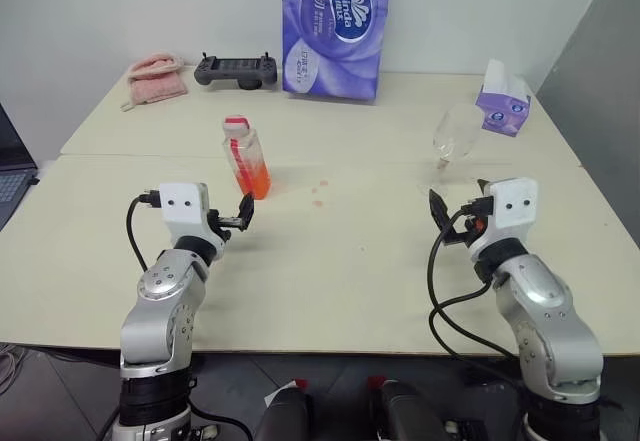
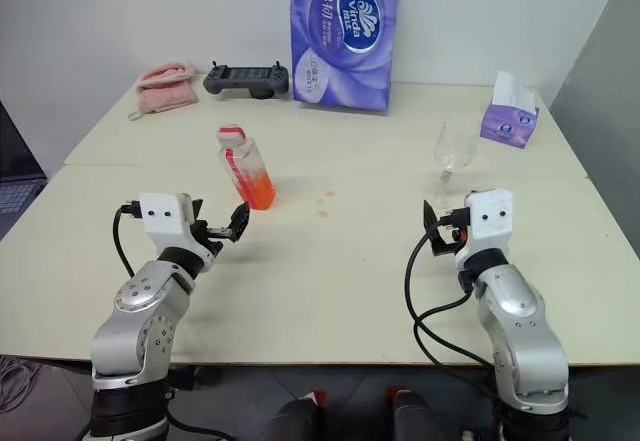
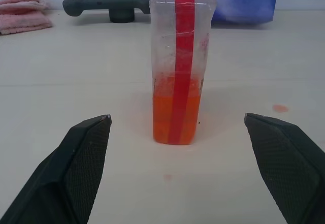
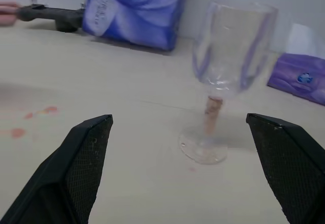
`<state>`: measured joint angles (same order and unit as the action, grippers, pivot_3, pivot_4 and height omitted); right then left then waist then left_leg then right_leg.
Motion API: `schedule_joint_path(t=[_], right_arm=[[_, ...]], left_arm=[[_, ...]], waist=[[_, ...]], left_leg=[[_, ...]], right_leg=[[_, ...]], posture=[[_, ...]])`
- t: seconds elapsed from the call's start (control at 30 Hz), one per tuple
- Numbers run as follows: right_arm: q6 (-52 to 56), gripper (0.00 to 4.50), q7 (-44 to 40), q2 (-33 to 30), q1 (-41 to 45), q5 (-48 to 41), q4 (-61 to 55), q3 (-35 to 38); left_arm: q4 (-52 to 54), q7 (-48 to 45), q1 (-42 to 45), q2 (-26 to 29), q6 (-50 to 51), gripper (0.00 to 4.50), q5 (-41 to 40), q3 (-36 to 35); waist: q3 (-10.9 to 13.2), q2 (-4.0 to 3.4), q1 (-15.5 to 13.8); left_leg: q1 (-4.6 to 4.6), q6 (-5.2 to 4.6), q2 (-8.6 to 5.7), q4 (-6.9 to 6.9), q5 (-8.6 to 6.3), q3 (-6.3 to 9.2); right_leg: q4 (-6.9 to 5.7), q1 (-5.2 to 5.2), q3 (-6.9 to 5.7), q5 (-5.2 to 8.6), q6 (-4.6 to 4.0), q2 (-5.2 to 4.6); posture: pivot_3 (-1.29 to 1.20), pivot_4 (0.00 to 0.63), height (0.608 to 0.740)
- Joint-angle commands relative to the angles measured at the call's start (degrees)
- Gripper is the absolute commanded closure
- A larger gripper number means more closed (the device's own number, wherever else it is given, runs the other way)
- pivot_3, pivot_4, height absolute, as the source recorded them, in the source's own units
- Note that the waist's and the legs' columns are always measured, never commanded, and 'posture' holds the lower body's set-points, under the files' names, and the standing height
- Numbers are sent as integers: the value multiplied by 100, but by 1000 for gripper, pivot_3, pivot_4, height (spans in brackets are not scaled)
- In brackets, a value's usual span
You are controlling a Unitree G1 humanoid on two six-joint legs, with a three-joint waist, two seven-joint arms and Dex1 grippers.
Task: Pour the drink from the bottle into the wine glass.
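Even bright light, soft faint shadows.

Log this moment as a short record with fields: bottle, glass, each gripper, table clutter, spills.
bottle: bottle upright, capped, drink filling its lower part
wine glass: wine glass upright, empty
left gripper: left gripper open, just short of the bottle, holding nothing
right gripper: right gripper open, short of the glass
clutter: tissue pack, controller, pink cloth, tissue box
spills: reddish spots on table
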<state>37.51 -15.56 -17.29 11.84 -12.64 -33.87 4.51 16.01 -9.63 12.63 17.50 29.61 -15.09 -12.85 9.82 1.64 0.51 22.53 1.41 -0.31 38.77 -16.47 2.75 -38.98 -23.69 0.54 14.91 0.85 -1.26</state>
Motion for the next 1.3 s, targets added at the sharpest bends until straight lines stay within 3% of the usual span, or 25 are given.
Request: schedule_joint_path(t=[0.03,0.13,0.3,0.7,1.3], right_arm=[[227,0,-1153,-399,513,-1084,-146,65],[840,0,-1650,-562,1069,-2129,-26,243],[1191,0,-1759,-628,1820,-2772,242,242],[932,0,-1635,-728,1931,-2632,346,-2],[895,0,-1155,-707,1547,-2684,-58,-63]], left_arm=[[27,-40,280,132,-96,27,95,53],[-161,-73,441,201,-158,27,129,21],[-370,-65,651,238,-243,27,161,-36],[-1179,-408,1315,277,-593,27,167,54],[-4298,-1257,3023,400,-2013,27,268,200]], waist=[[3,0,0],[4,-1,2],[4,-1,-3],[4,-1,-21],[5,0,-22]], left_leg=[[-1,0,0,0,0,3],[-7,-2,2,-2,-1,8],[-8,-2,2,-2,-1,12],[-6,-2,-1,0,-1,10],[-2,-1,-1,0,-1,14]], right_leg=[[1,2,-4,0,0,1],[4,12,-8,0,0,3],[7,16,-12,0,-1,0],[6,16,-11,0,-1,-4],[6,12,-18,0,0,-4]], posture=[[0,150,740],[0,150,740],[0,150,740],[0,150,740],[0,150,740]])
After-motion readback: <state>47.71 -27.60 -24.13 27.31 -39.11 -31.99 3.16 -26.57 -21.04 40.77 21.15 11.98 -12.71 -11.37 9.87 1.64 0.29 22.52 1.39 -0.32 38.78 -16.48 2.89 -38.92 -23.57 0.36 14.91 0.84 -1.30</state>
